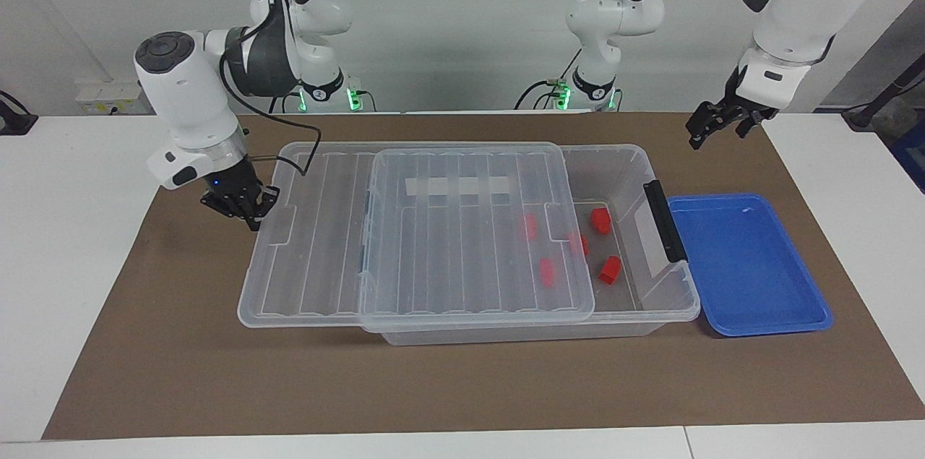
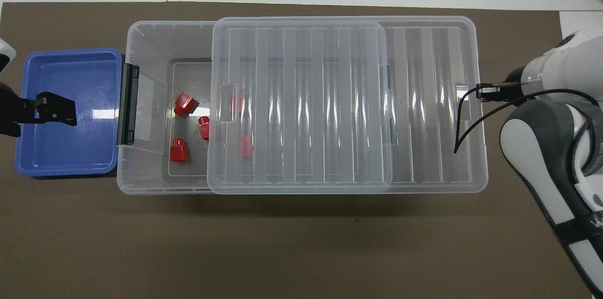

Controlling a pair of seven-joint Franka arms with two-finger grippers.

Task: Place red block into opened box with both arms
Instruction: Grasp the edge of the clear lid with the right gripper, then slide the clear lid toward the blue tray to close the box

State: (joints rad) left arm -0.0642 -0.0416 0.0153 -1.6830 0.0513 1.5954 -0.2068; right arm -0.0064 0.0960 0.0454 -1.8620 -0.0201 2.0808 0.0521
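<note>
Red blocks point(image 2: 179, 149) lie inside the box point(image 2: 146, 35), partly under its lid point(image 2: 301, 101). Right tool point(image 1: 249, 217), fingers together, touches the lid's end. Left tool point(image 1: 712, 128), fingers apart, hangs above the brown mat point(image 1: 433, 387) near the blue tray point(image 1: 751, 264).
</note>
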